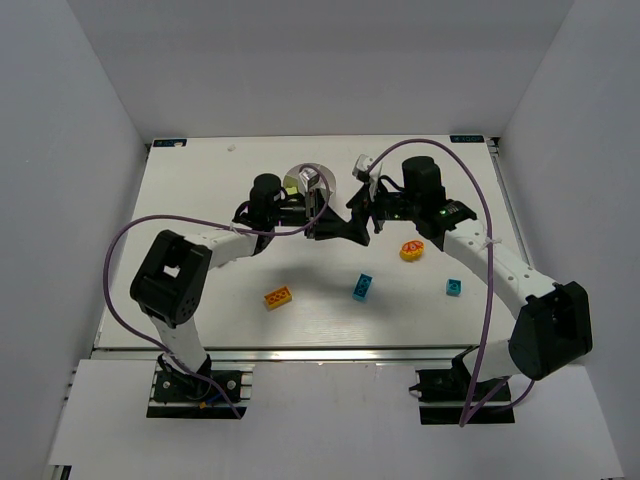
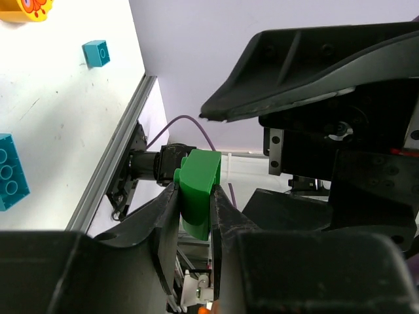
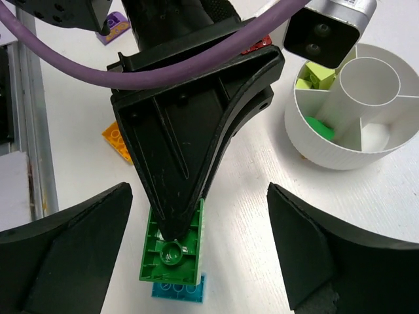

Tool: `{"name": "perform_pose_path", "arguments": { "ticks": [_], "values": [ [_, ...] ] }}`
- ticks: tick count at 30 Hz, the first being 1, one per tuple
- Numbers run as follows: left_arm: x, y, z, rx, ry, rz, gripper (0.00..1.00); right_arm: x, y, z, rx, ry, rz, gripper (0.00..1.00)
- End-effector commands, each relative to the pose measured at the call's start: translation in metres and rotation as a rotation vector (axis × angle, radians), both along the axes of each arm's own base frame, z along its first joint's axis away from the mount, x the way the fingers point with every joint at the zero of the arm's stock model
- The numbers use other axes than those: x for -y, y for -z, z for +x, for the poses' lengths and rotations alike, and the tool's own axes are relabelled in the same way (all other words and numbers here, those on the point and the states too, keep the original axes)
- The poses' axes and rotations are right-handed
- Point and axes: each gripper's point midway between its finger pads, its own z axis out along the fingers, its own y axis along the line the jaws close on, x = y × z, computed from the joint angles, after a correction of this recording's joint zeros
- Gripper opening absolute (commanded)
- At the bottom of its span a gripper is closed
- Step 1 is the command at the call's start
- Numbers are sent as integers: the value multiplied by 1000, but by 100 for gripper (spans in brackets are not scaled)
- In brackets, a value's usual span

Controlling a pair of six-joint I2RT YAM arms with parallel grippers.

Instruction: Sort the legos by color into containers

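**Surroundings.** A round white plastic bowl with a central hub and radial dividers (image 3: 340, 154) stands toward the far edge of the white tabletop (image 1: 200, 180), about midway along it. Lime bricks (image 3: 313, 75) and a green piece (image 3: 319, 127) lie in separate wedges.

Toward the near edge lie an orange-yellow brick (image 1: 278, 297), a cyan brick (image 1: 362, 287) and a small cyan brick (image 1: 454, 287). A round yellow-orange piece with red (image 1: 411, 250) sits nearer the right edge. A purple brick (image 3: 111, 26) shows only in the right wrist view.

A purple cable (image 3: 163, 72) and the left arm's black fingers cross that view and hide part of the table.

**Grippers.** The left gripper (image 2: 195, 191) pinches a green studded brick (image 2: 200, 173) by its sides, just on the near side of the bowl. The right gripper (image 3: 198, 203) is spread wide, with one finger on each side of that brick and apart from it.
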Motion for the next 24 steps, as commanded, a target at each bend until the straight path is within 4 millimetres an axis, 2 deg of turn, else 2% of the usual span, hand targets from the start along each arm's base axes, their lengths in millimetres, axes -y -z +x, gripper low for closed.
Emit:
{"name": "perform_pose_path", "arguments": {
  "ticks": [1,6,7,8,9,10,11,12,13,15,17,18,19,20,21,22,23,24],
  "values": [
    [-2,-16,2,45,17,-23,0,-2,-9,8,63,10,13,89],
    [-5,-14,6,84,13,-12,0,4,-5,14,106,27,-18,89],
    [-9,-5,12,53,-6,25,0,7,-3,15,120,32,-34,89],
    [-12,-7,21,70,-26,46,0,10,-2,13,124,33,-48,89],
    [-12,-2,25,136,-30,76,0,11,0,13,146,22,-64,89],
    [-19,11,33,90,-72,148,0,14,-1,13,155,27,-74,89],
    [-21,5,45,129,-94,168,0,18,-1,10,156,27,-83,89],
    [-22,7,49,180,-96,195,0,21,-3,9,172,28,-87,89],
    [-28,16,52,139,-107,241,0,26,-11,9,195,42,-82,89],
    [-33,12,67,202,-143,276,0,32,-15,6,213,53,-74,89],
    [-37,24,75,192,-168,354,0,37,-22,3,224,64,-67,87],
    [-39,17,85,272,-177,381,0,41,-26,5,224,80,-67,86],
    [-43,25,85,252,-176,439,0,44,-30,6,224,105,-63,84],
    [-47,30,91,274,-185,483,0,48,-30,8,221,122,-67,76],
    [-55,25,111,389,-228,564,0,52,-30,9,224,139,-68,65],
    [-64,30,113,402,-229,640,0,57,-28,10,234,150,-80,53],
    [-66,39,119,441,-223,716,0,61,-27,11,240,163,-86,20],
    [-74,29,138,571,-252,810,0,64,-27,12,244,175,-86,6]
  ]
}}
